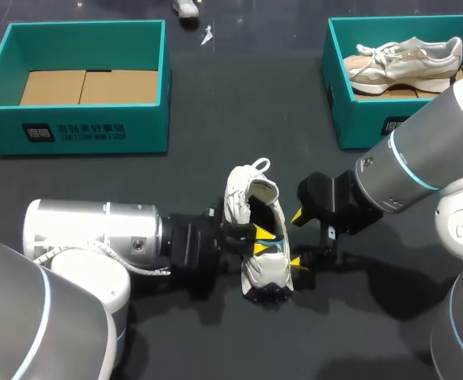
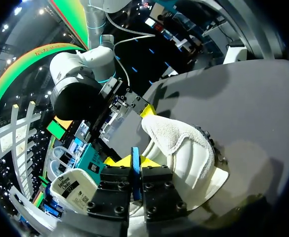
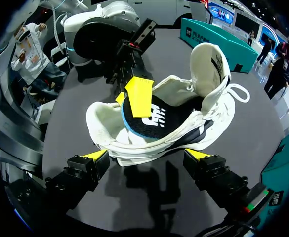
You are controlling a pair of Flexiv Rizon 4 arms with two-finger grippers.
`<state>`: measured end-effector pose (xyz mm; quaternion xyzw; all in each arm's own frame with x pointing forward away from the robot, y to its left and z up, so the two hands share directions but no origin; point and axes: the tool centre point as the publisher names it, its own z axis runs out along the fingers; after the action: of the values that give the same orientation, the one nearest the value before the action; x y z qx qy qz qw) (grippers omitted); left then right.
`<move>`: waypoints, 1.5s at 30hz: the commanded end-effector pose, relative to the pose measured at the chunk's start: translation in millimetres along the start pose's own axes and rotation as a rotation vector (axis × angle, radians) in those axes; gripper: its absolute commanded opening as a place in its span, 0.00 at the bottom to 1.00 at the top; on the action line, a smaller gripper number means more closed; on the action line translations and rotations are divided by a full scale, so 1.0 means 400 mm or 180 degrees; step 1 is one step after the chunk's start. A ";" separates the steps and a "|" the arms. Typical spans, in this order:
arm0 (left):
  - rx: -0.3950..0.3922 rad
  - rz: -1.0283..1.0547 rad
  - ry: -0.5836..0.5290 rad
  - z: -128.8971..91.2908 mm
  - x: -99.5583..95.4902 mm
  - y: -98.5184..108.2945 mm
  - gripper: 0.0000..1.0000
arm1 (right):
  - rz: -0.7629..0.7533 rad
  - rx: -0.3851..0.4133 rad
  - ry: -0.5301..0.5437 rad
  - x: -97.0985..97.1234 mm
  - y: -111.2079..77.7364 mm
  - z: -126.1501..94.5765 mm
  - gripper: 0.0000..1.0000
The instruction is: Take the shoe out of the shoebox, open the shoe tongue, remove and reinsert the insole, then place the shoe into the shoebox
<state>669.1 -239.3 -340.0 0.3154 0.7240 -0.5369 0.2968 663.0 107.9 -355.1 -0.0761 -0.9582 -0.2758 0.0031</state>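
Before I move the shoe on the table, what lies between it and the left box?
Nothing: the head view shows only bare table between the shoe and the left box.

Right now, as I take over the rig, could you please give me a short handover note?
Left gripper: shut on the insole inside the shoe.
Right gripper: open, beside the shoe.
Done: shoe out on the table, tongue pulled open.
Left: I cannot tell whether the insole is coming out or going back; finish that, then box the shoe, probably in the left shoebox.
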 end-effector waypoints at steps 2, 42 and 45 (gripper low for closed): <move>-0.0094 -0.0029 0.0007 0.017 0.000 0.034 0.00 | 0.0001 0.0000 -0.0006 0.003 -0.001 -0.001 1.00; 0.0052 -0.0283 0.0418 -0.116 -0.042 -0.065 0.35 | 0.0114 0.0059 -0.0133 0.012 -0.099 -0.121 1.00; 0.0013 -0.0273 0.0525 -0.143 -0.042 -0.061 0.35 | 0.0141 0.0100 -0.0150 0.011 -0.124 -0.140 1.00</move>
<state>657.9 -209.1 -309.8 0.3180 0.7510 -0.5313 0.2293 660.0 55.5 -347.6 -0.1033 -0.9613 -0.2551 -0.0088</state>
